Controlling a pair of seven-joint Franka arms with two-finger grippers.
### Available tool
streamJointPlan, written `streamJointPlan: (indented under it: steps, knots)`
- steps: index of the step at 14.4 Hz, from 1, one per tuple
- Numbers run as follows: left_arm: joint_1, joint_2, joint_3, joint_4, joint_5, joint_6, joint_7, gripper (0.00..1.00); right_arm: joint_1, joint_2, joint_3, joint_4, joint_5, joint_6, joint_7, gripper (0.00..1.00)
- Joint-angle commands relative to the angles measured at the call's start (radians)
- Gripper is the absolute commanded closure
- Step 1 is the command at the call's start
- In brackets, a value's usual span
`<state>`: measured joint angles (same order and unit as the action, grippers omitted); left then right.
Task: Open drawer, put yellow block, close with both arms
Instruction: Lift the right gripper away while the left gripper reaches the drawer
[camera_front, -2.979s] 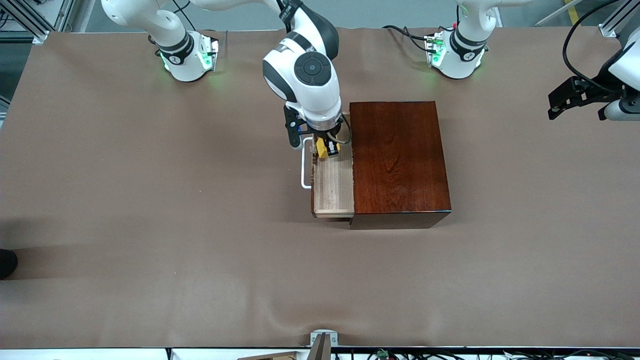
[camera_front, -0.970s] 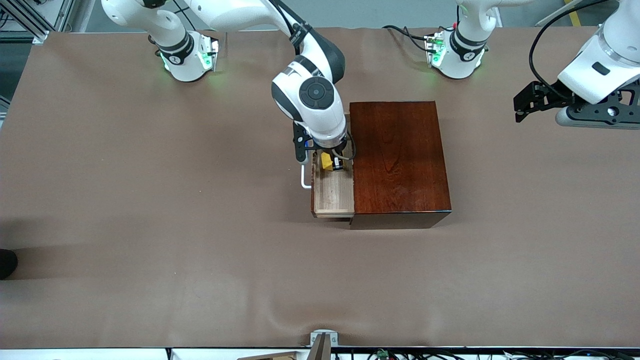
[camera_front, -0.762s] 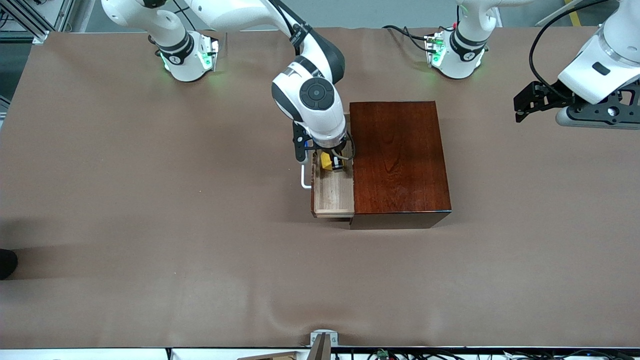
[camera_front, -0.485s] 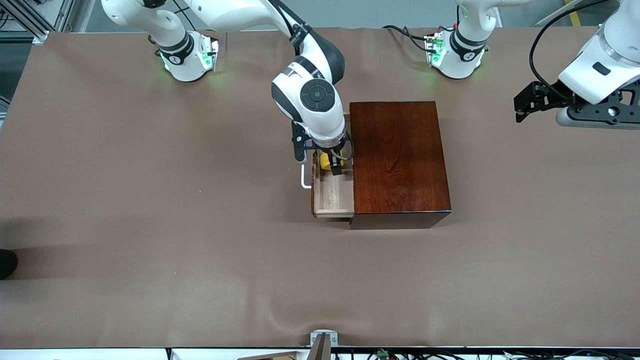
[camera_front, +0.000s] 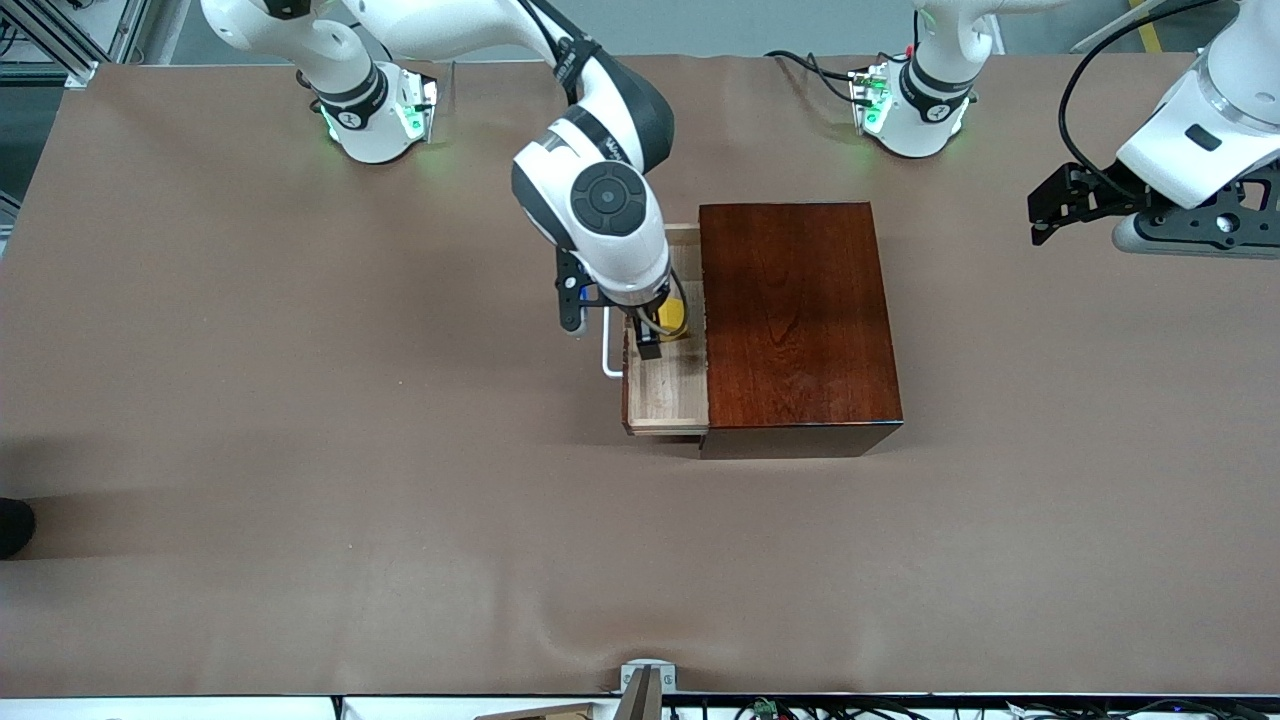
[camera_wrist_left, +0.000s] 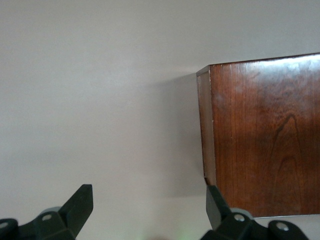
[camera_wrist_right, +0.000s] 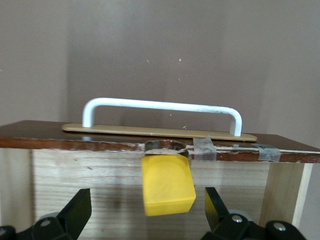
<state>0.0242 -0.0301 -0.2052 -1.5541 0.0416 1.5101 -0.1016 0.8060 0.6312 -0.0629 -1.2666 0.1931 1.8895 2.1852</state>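
Note:
The drawer (camera_front: 665, 395) stands pulled out of the reddish-brown box (camera_front: 795, 315), toward the right arm's end of the table, its white handle (camera_front: 606, 345) outermost. The yellow block (camera_front: 675, 318) lies inside the tray near the dark front; in the right wrist view it (camera_wrist_right: 167, 185) rests on the pale wood below the handle (camera_wrist_right: 160, 106). My right gripper (camera_front: 655, 332) is over the drawer, open, with its fingers (camera_wrist_right: 80, 202) apart from the block on both sides. My left gripper (camera_front: 1195, 240) is open and empty, up over the table at the left arm's end.
The left wrist view shows one end of the box (camera_wrist_left: 260, 135) with bare table (camera_wrist_left: 100, 100) beside it. Brown table covering (camera_front: 300, 450) spreads all round the box. A small metal bracket (camera_front: 647, 680) sits at the table's front edge.
My right gripper has let go of the yellow block, which now lies in the drawer, and has risen and shifted toward the handle. My left arm came in earlier and now holds still.

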Motion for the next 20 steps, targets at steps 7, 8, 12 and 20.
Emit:
streamJointPlan:
  steps: [7,8,12,20]
  knots:
    - [-0.018,0.044,-0.137,0.009,-0.009,0.053,-0.262,0.0,-0.122,-0.106,0.008,0.056,0.006,-0.202,-0.212,0.0]
    - [-0.018,0.058,-0.164,0.009,-0.005,0.056,-0.301,0.0,-0.142,-0.119,0.006,0.056,0.005,-0.216,-0.249,0.0]
    - [-0.036,0.145,-0.265,0.057,-0.003,0.091,-0.505,0.0,-0.22,-0.169,0.003,0.056,0.002,-0.28,-0.462,0.0]
    - [-0.222,0.33,-0.275,0.141,-0.002,0.268,-0.9,0.0,-0.401,-0.297,0.003,0.056,-0.029,-0.469,-1.072,0.0]
